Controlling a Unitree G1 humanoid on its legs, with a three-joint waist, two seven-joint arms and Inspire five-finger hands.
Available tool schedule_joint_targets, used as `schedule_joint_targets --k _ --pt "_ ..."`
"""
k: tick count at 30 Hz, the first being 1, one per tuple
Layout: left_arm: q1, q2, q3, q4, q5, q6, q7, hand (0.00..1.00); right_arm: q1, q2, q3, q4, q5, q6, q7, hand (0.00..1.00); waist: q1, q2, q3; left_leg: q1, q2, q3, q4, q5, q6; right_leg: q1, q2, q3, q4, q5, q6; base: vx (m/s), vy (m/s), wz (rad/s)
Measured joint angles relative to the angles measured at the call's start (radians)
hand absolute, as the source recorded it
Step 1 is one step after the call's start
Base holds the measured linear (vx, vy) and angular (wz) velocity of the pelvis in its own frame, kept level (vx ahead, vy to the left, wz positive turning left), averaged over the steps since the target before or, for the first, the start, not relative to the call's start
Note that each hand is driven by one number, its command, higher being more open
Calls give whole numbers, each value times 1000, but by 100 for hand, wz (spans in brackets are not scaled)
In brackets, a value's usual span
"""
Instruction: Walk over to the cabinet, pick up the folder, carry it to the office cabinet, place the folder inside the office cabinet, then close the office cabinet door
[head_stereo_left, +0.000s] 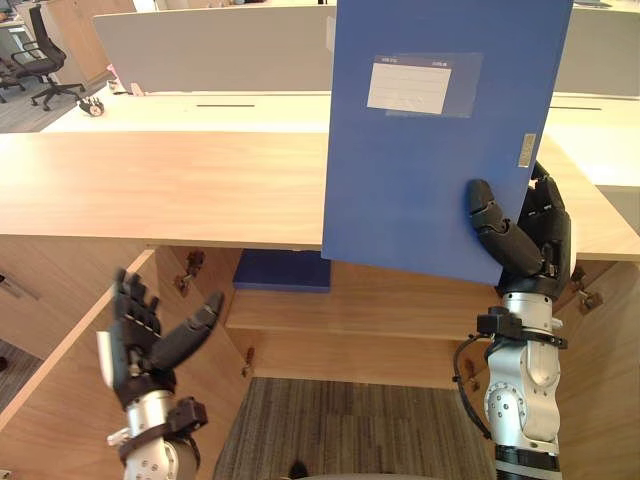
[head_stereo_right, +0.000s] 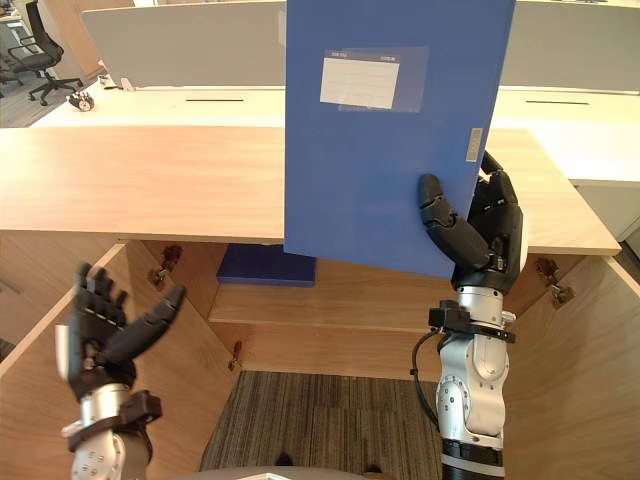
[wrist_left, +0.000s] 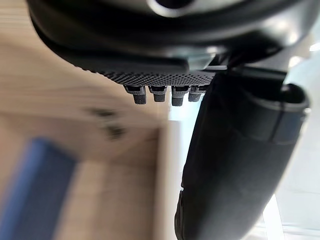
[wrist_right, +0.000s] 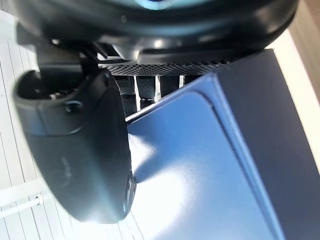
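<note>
Pickup done: blue folder (head_stereo_left: 430, 150) held upright, pinched in right hand (head_stereo_left: 530, 245), upper centre-right of frame, above the tabletop (head_stereo_left: 160, 185). Lower left: left hand (head_stereo_left: 150, 335) splayed, empty. Remaining: placement inside open cabinet (head_stereo_left: 350, 312) below, then closing it.

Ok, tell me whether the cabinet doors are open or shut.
Open: the left door and right door swing outward, exposing the shelf.

A: How much of the folder (head_stereo_left: 430, 150) was lost?
B: Its top ran past the upper edge, and the print on its label (head_stereo_left: 408, 86) was too small to read.
A: And the right hand (head_stereo_left: 535, 245)?
B: Its fingers showed at the folder's right edge. A blue thing (head_stereo_left: 283, 270) below was partly covered and blurred in the left wrist view.
</note>
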Motion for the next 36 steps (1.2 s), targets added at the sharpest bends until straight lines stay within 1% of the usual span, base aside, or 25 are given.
schedule_joint_targets --k 1,3,7,8,9,10,11,12,13,14,15,16,17,19,20,22,24,25,27,28,29,30,32,33,36 --pt "0 2 -3 11 0 1 -3 100 0 -1 5 -1 0 0 0 0 0 0 0 0 0 0 0 0 0 0 0 0 0 0 0 8 -12 -3" --pt "-15 40 -43 213 31 29 -44 100 4 -19 67 -24 -7 0 4 0 -5 -4 -1 -11 1 8 5 1 1 -11 1 8 -8 6 1 18 -10 -9" --pt "-60 69 -44 457 141 48 -41 100 15 -37 171 -73 -51 -4 24 0 -10 -13 4 -43 6 27 6 1 1 -50 5 28 -6 13 0 7 -13 -15" --pt "-91 83 -41 535 165 50 -40 100 13 -48 213 -81 -70 -17 26 0 -11 -17 28 -64 9 30 23 -3 -1 -74 4 34 8 13 0 -92 7 -11" --pt "-144 99 -34 613 185 50 -32 100 -15 -63 258 -81 -91 -35 25 0 -14 -23 76 -125 18 37 101 -37 -8 -126 5 44 55 11 -3 -123 9 -15" --pt "-174 108 -33 646 197 50 -24 100 -36 -72 283 -81 -105 -40 23 0 -16 -22 98 -173 26 44 158 -59 -11 -162 9 50 85 8 -8 -191 -2 -29" --pt "-233 129 -33 716 207 51 -10 100 -94 -97 343 -73 -138 -46 20 0 -22 -19 147 -278 48 57 285 -100 -9 -246 20 64 145 2 -15 -189 -8 -38" --pt "-284 141 -33 771 218 52 4 100 -145 -127 404 -53 -175 -47 21 0 -27 -12 199 -354 71 66 381 -133 -7 -305 29 75 189 -7 -19 -197 -1 -40" --pt "-306 146 -33 793 219 52 9 100 -165 -143 432 -38 -195 -48 21 0 -27 -8 224 -383 80 69 416 -145 -7 -331 37 79 213 -12 -20 -222 22 -29" --pt "-345 152 -35 832 223 51 15 100 -191 -173 483 2 -241 -48 20 0 -28 -3 262 -442 93 71 479 -169 -8 -392 45 85 270 -28 -20 -221 34 -14" --pt "-378 156 -34 857 228 51 24 100 -207 -204 525 54 -293 -48 16 0 -27 6 285 -509 103 67 538 -192 -9 -462 48 86 340 -50 -20 -216 35 -6" --pt "-394 160 -36 861 235 51 28 100 -212 -219 540 78 -314 -48 18 0 -24 11 298 -535 105 65 561 -199 -9 -492 48 86 370 -61 -20 -188 36 4" --pt "-420 165 -38 862 239 50 40 100 -225 -248 577 116 -381 -48 20 0 -21 20 331 -583 107 62 605 -211 -6 -547 45 88 428 -82 -19 -141 25 6" --pt "-450 169 -38 866 238 49 51 100 -253 -273 602 182 -479 -44 12 0 -20 37 375 -647 111 57 668 -225 -3 -617 42 91 504 -106 -19 -151 29 4" --pt "-474 168 -39 874 233 43 61 100 -262 -278 602 225 -512 -27 4 0 -9 48 386 -701 116 56 710 -236 -2 -675 42 95 554 -119 -19 -135 25 0" --pt "-508 160 -39 875 228 28 72 100 -273 -264 591 298 -514 3 -27 0 3 58 392 -777 125 50 774 -251 0 -753 42 96 625 -141 -18 -111 16 1" --pt "-545 157 -37 871 226 29 78 100 -288 -219 552 345 -495 43 -43 0 5 59 393 -853 137 46 842 -271 5 -831 40 95 703 -171 -20 -114 3 4" --pt "-566 159 -36 866 225 30 83 100 -292 -187 512 351 -448 48 -51 0 6 60 397 -889 139 39 873 -277 5 -867 38 93 742 -184 -20 -103 -27 9" --pt "-576 162 -34 843 221 31 82 100 -307 -133 457 351 -345 48 -67 0 6 61 404 -934 142 29 914 -286 7 -912 36 87 792 -203 -22 -83 -38 12" --pt "-583 159 -34 813 206 31 83 100 -339 -87 409 351 -238 47 -91 0 9 60 410 -968 144 23 940 -291 6 -946 35 83 825 -217 -21 -80 -63 10" --pt "-594 154 -34 801 197 32 82 100 -375 -57 366 351 -178 47 -109 0 17 61 411 -993 147 23 955 -292 6 -974 34 82 846 -225 -22 -76 -70 9" --pt "-609 142 -33 778 191 35 83 100 -435 -32 308 352 -94 46 -151 0 29 61 414 -1019 148 23 972 -293 5 -1005 33 84 871 -229 -23 -67 -77 4" --pt "-620 123 -34 744 170 35 83 100 -530 -15 229 356 8 33 -208 0 47 61 421 -1049 152 21 998 -297 2 -1037 33 85 903 -235 -31 -49 -69 3" --pt "-621 104 -35 729 155 33 84 100 -579 -14 181 359 50 15 -242 0 57 62 421 -1064 156 19 1012 -300 -1 -1051 33 83 919 -239 -32 -28 -62 3" --pt "-622 88 -38 707 155 31 84 100 -653 -14 105 363 127 -36 -303 0 62 63 422 -1078 159 8 1028 -304 -7 -1059 33 76 933 -249 -37 5 -58 5"
